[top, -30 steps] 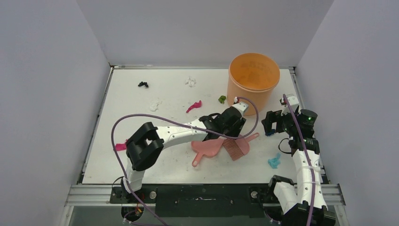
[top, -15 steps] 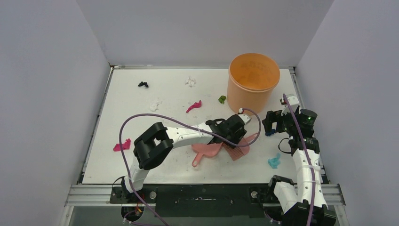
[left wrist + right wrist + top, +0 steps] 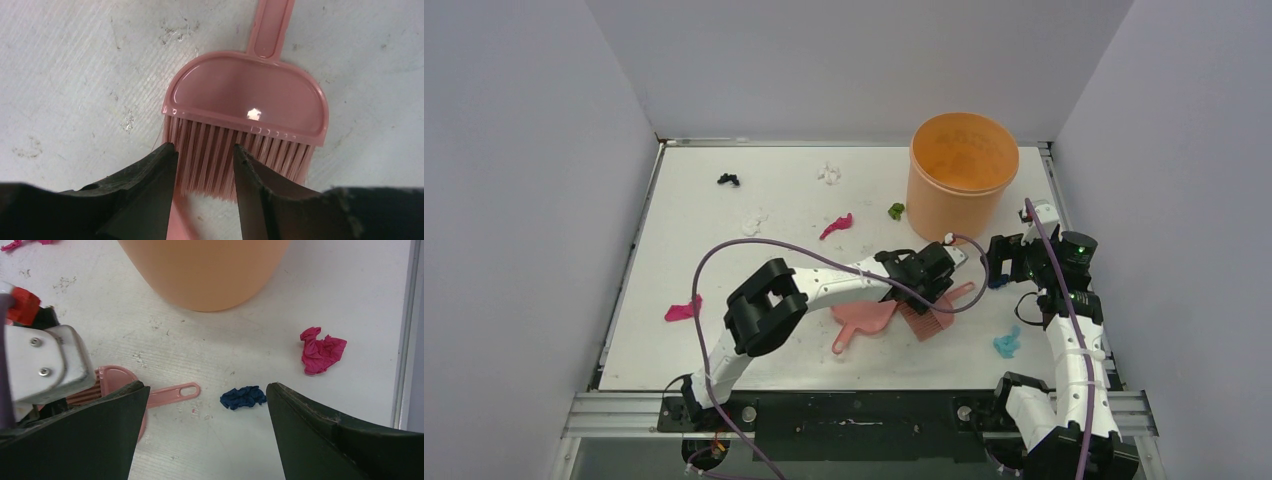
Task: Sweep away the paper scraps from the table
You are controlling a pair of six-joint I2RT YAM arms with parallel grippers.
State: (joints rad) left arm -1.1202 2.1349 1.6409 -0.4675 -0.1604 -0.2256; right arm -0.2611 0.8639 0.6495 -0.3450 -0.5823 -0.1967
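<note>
Pink things lie nearest the arms, in the middle of the white tabletop [image 3: 684, 220]: a dustpan [image 3: 864, 318] and a brush [image 3: 932, 318], side by side. The dustpan's handle points to 7 o'clock and the brush's handle to 2 o'clock.

The left tool [image 3: 205, 150] hangs over the brush hairs. It is half closed and hairs show in the gap. I cannot tell if it pinches them. Only the left wrist view shows this up close.

A light blue scrap [image 3: 1006, 343] sits at 4 o'clock from the brush, near the right arm. Well apart at 9 o'clock, by the left edge, the left magenta scrap [image 3: 682, 309] lies long, running from 8 to 2 o'clock.

The right tool [image 3: 206, 386] is spread wide and holds nothing. Its own view shows a dark blue scrap [image 3: 243, 396] on the tabletop between its fingers. It also shows a round magenta scrap [image 3: 322, 350] at 2 o'clock from that, near the metal edge. From above, the right arm covers that one.

Farther out, the long magenta scrap [image 3: 835, 226] points to 2 o'clock. The near white scrap [image 3: 752, 225] sits at its 9 o'clock. A green scrap [image 3: 896, 211] lies just beside the orange bucket [image 3: 962, 170], at the bucket's 8 o'clock. Farthest are the far white scrap [image 3: 829, 174] and a black scrap [image 3: 728, 180].
</note>
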